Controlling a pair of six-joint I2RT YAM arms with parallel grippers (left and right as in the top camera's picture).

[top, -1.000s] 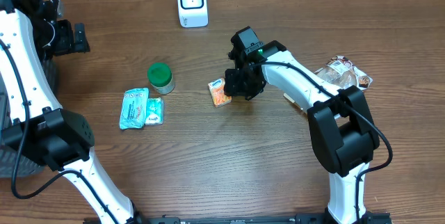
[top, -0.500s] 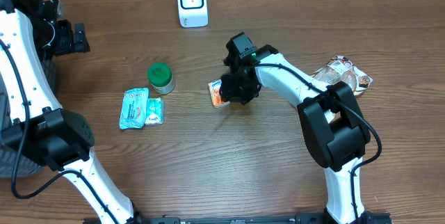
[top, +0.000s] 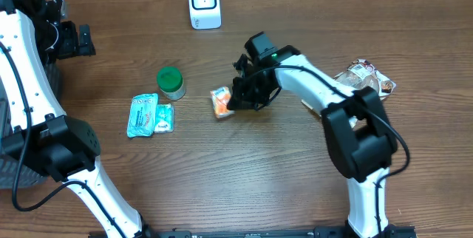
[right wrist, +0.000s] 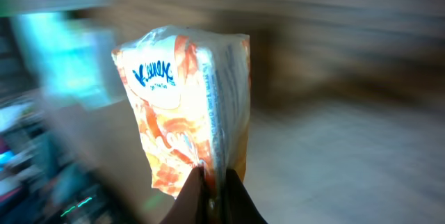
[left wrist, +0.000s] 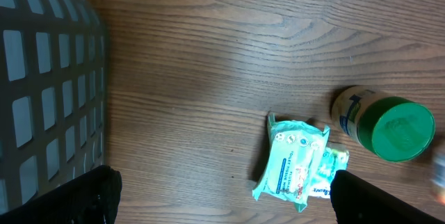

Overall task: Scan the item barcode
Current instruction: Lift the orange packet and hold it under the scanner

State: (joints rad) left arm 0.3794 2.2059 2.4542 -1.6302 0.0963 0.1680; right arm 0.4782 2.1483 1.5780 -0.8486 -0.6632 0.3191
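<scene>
Two wrist views supply what the overhead cannot. Right wrist: the right gripper [right wrist: 212, 186] has its jaws pinched shut on the lower edge of the orange tissue pack [right wrist: 184, 106], brand face visible, background blurred. Overhead: the pack lies between the green-lidded jar [top: 171, 80] and the right arm, well apart from the scanner [top: 204, 3]. Left wrist: the left gripper [left wrist: 224, 182] stands wide, holding nothing, over wipes packs [left wrist: 292, 158] beside a grey basket [left wrist: 49, 92].

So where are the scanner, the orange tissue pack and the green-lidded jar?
scanner [top: 204, 1]: overhead view, front window.
orange tissue pack [right wrist: 184, 106]: right wrist view, printed front.
green-lidded jar [top: 171, 77]: overhead view, lid top.
</scene>
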